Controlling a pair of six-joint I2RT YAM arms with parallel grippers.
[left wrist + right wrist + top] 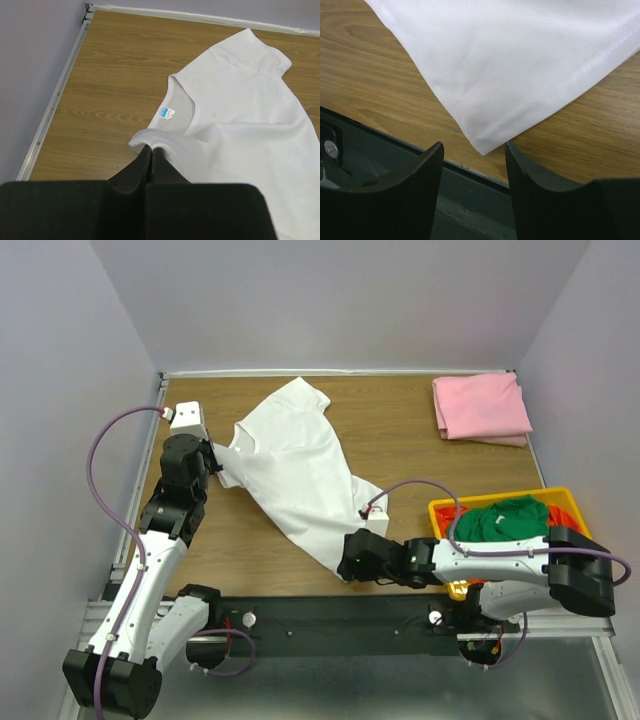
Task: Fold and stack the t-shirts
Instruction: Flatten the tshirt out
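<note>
A white t-shirt (295,465) lies spread slantwise over the wooden table, collar to the left, hem corner near the front edge. My left gripper (213,462) is shut on the shirt's shoulder beside the collar (165,145); a blue label (166,113) shows inside the neck. My right gripper (347,565) is open just short of the white t-shirt's hem corner (485,145), which points into the gap between its fingers (431,165). A pink t-shirt (480,407) lies folded at the back right. A green t-shirt (503,518) sits on top of an orange one (565,512) in the basket.
A yellow plastic basket (445,508) stands at the right front. The table's front edge with a dark rail (470,200) runs right under my right gripper. Grey walls close the table on the left, back and right.
</note>
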